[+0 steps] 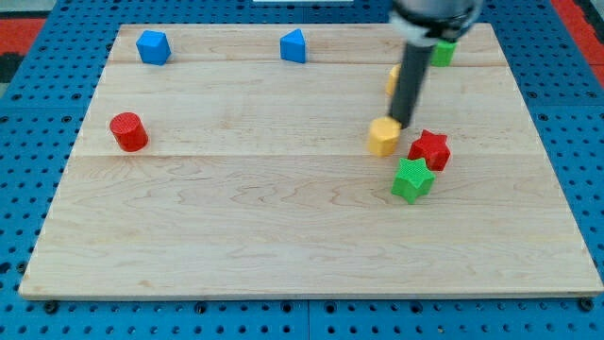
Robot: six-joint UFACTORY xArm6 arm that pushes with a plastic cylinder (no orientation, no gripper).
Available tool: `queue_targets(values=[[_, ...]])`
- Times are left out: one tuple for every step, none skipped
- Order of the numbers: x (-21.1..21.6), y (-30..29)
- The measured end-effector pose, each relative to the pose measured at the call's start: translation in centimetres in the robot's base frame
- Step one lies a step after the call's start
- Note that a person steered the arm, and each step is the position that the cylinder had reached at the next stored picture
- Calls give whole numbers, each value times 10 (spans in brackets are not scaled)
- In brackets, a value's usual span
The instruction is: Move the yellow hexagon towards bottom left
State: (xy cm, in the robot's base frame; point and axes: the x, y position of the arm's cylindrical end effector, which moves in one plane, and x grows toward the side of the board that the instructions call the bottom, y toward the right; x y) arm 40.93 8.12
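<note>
The yellow hexagon (383, 136) lies on the wooden board (236, 227), right of centre. My tip (402, 124) touches or nearly touches its upper right edge. The dark rod rises from there toward the view's top. A second yellow block (392, 80) is partly hidden behind the rod, above the hexagon.
A red star (429, 149) and a green star (412, 179) lie just right of and below the hexagon. A green block (443, 52) sits at the top right, partly hidden by the arm. Two blue blocks (152, 46) (293, 45) lie along the top. A red cylinder (127, 131) stands at the left.
</note>
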Motion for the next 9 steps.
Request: queue_targets(values=[[31,-57],[4,-50],[33,-49],[48,-34],[63,-19],[113,-39],[136,-171],[140,-171],[122,-133]])
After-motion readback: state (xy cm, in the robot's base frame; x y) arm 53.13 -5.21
